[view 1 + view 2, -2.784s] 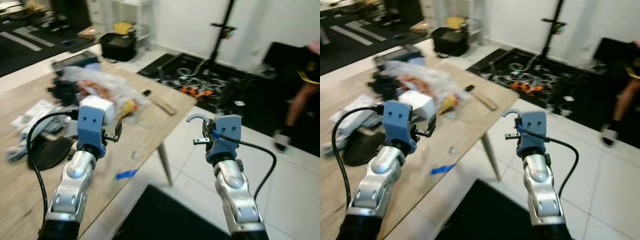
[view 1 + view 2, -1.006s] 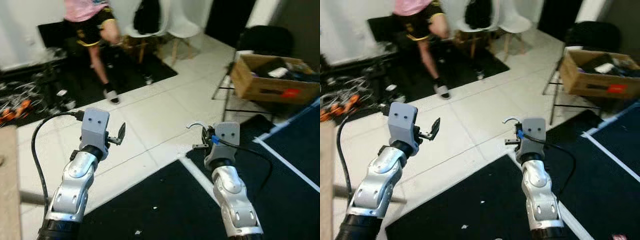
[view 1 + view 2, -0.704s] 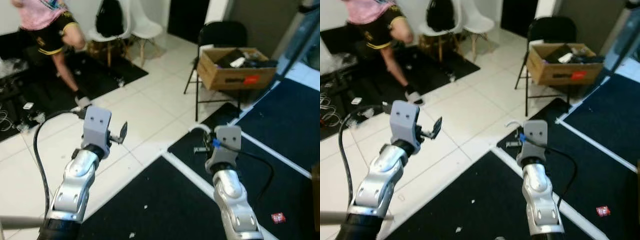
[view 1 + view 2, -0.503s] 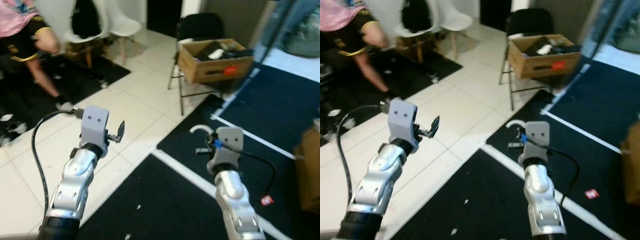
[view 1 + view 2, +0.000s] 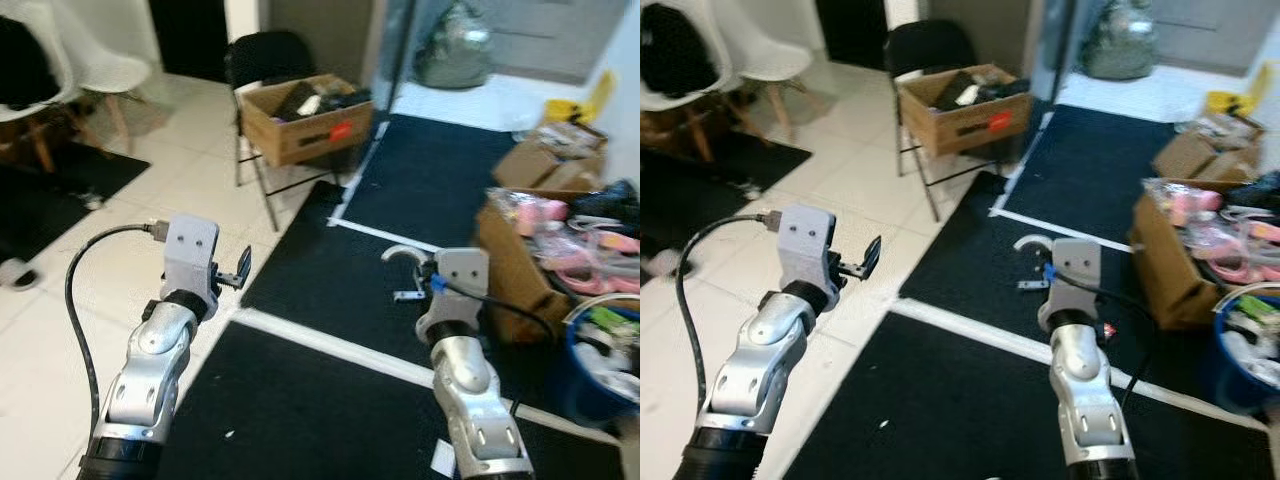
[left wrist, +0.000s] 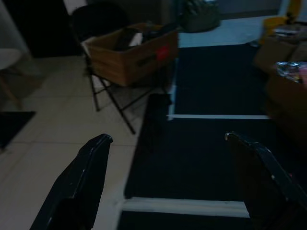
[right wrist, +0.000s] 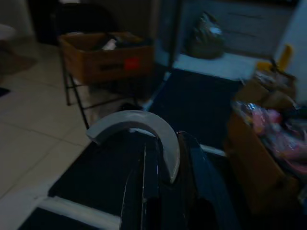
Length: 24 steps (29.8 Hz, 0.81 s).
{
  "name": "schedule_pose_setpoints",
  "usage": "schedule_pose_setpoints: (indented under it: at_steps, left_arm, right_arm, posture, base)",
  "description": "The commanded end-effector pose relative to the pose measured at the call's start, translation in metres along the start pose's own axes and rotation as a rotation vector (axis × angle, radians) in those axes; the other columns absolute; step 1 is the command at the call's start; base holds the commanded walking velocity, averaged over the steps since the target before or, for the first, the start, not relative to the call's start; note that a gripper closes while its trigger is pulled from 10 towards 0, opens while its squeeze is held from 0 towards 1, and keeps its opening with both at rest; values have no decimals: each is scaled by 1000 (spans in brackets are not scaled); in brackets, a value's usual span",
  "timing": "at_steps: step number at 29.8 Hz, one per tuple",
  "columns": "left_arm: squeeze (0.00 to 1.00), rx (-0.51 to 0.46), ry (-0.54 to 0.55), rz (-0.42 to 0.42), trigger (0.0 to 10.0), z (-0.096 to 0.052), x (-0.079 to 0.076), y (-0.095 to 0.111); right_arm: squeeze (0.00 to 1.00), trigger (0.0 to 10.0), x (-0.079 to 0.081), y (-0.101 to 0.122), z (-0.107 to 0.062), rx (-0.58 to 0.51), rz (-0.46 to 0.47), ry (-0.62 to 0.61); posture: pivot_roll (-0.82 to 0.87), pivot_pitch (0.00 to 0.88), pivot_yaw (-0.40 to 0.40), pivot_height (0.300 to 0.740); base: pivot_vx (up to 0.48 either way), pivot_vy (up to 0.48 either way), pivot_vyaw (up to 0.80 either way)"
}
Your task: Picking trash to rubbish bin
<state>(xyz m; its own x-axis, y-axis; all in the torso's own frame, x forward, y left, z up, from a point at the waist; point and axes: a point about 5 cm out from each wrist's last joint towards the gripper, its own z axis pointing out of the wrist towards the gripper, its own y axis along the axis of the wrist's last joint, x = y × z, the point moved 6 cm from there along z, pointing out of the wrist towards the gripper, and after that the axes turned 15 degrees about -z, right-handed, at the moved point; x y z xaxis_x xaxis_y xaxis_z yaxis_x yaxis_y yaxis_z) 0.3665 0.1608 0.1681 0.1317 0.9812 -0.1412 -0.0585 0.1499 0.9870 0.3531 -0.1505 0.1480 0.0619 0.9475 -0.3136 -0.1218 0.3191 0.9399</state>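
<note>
The right claw [image 7: 165,201] is gripping a curved grey strip of trash [image 7: 136,128] between fingers closed tight on it, carrying it in the air over the black mat [image 5: 330,390]. The left claw [image 6: 168,158] is hanging wide open with nothing in it. The strip is sticking out well past the fingertips on a narrow pinch, so I judge a jolt while walking could shake it loose onto the mat. The blue bin [image 5: 600,365], already holding rubbish, is sitting at the mat's right edge beside a cardboard box [image 5: 515,265] of pink packets. Farther off, another box [image 5: 300,118] is resting on a black chair [image 5: 262,60] on white tiles [image 5: 60,300].
</note>
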Motion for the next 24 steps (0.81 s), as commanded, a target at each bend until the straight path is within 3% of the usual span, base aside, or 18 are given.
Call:
schedule_pose_setpoints:
  at_steps: [1, 10, 12, 15, 24]
  left_arm:
    - [0, 24, 11, -10, 10000, -3, 2, -9]
    - [0, 20, 34, -10, 10000, -6, 7, -11]
    - [0, 22, 37, 13, 10000, -5, 8, -10]
    - [0, 31, 66, 19, 10000, -5, 13, -13]
    - [0, 51, 93, -10, 10000, -11, 18, -22]
  right_arm:
    - [0, 10000, 4, -8, -3, 25, 5, 17]
    - [0, 10000, 9, -9, -1, 26, 1, 43]
    - [0, 10000, 22, -19, -2, 79, 5, 119]
    - [0, 10000, 29, -28, -5, 110, -12, 155]
    - [0, 10000, 32, -39, -9, 140, -31, 154]
  posture:
    - [-42, 102, 33, 740]
    - [-44, 99, 34, 740]
    - [-41, 99, 27, 740]
    - [-38, 94, 35, 740]
    - [-42, 97, 32, 740]
  base:
    - [0, 0, -800]
    - [0, 0, -800]
    - [0, 0, 0]
    - [0, 0, 0]
    - [237, 0, 0]
